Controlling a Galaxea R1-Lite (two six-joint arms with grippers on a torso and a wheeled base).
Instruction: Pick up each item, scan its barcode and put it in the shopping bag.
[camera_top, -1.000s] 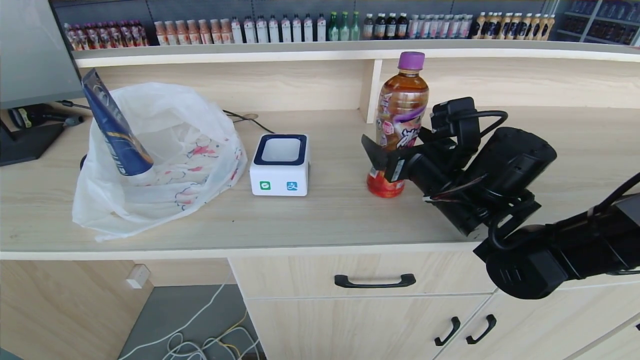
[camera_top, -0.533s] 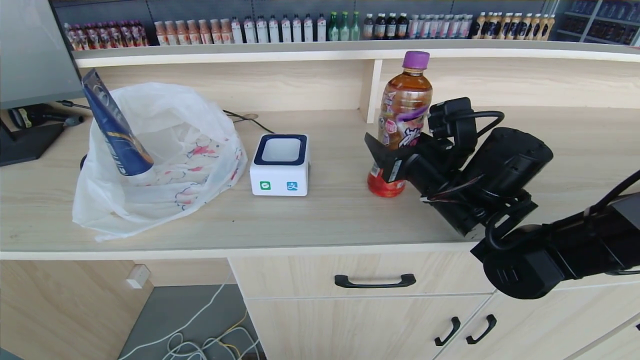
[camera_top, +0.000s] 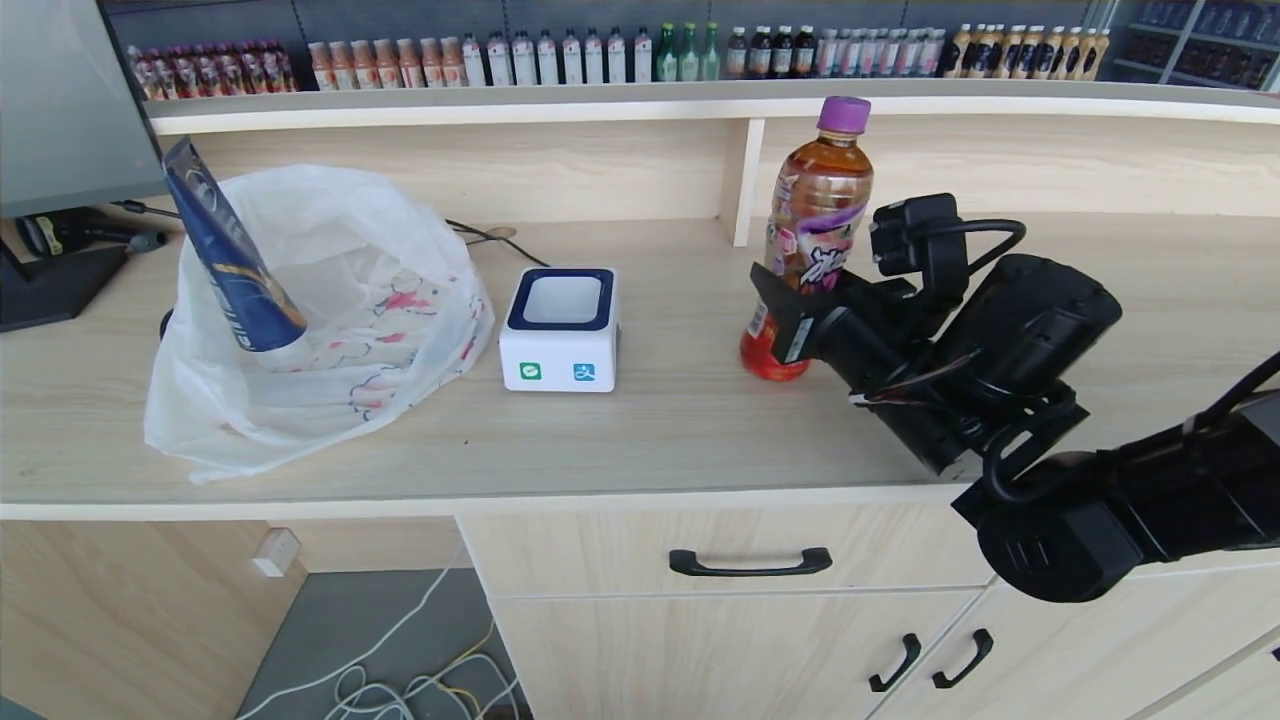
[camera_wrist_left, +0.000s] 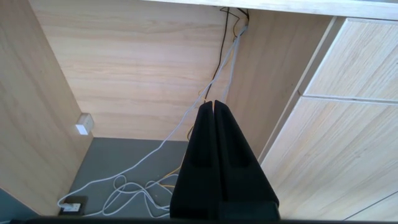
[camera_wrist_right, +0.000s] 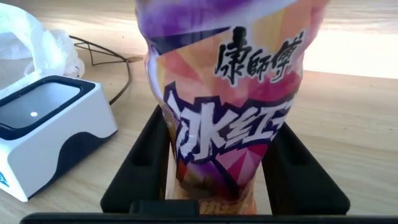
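A tea bottle (camera_top: 812, 235) with a purple cap and colourful label is held slightly tilted, its base on the counter, by my right gripper (camera_top: 812, 300), which is shut on its lower body. The label (camera_wrist_right: 227, 112) sits between the black fingers (camera_wrist_right: 140, 165). The white barcode scanner (camera_top: 558, 328) with a dark-rimmed window stands left of the bottle; it also appears as the scanner (camera_wrist_right: 43, 134). Further left is the white plastic shopping bag (camera_top: 330, 310) with a blue pouch (camera_top: 230, 260) sticking out. My left gripper (camera_wrist_left: 214, 124) is shut, hanging below the counter beside cabinet panels.
A wooden divider (camera_top: 740, 180) rises just behind the bottle, under a raised shelf (camera_top: 640, 100). A cable (camera_top: 490, 240) runs behind the scanner. A black stand (camera_top: 50, 280) sits at the far left. Drawers with black handles (camera_top: 750, 562) are below the counter edge.
The right gripper has closed on the bottle, tilting it. The bag and scanner have not moved.
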